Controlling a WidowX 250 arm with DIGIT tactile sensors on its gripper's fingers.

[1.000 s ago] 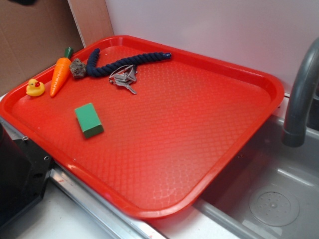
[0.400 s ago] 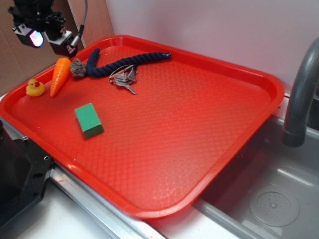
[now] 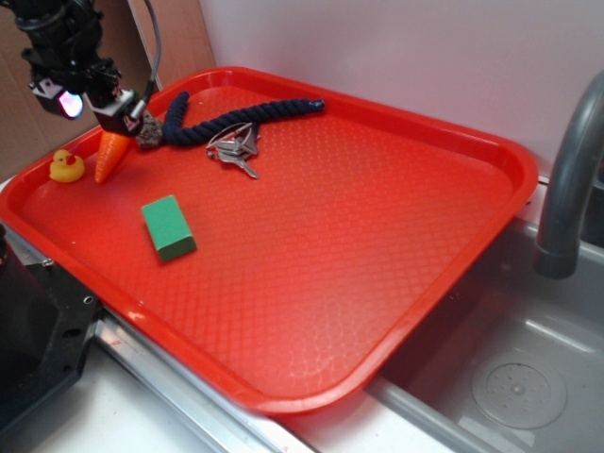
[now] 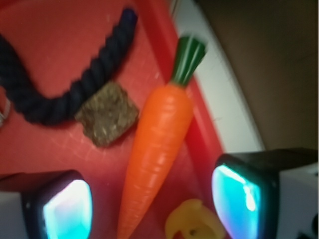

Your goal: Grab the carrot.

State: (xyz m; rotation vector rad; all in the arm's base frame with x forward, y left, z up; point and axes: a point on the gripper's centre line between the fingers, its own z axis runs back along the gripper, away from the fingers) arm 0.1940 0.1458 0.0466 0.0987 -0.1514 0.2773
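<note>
One red tray (image 3: 444, 132) holds everything countable: one carrot (image 4: 157, 144), one yellow rubber duck (image 3: 65, 167), one dark blue rope (image 3: 236, 118), one small brown rough block (image 4: 106, 119), one green block (image 3: 168, 226), and one bunch of metal keys (image 3: 236, 151). Beside the tray are one sink (image 3: 528, 377) and one grey faucet (image 3: 571, 189).
</note>
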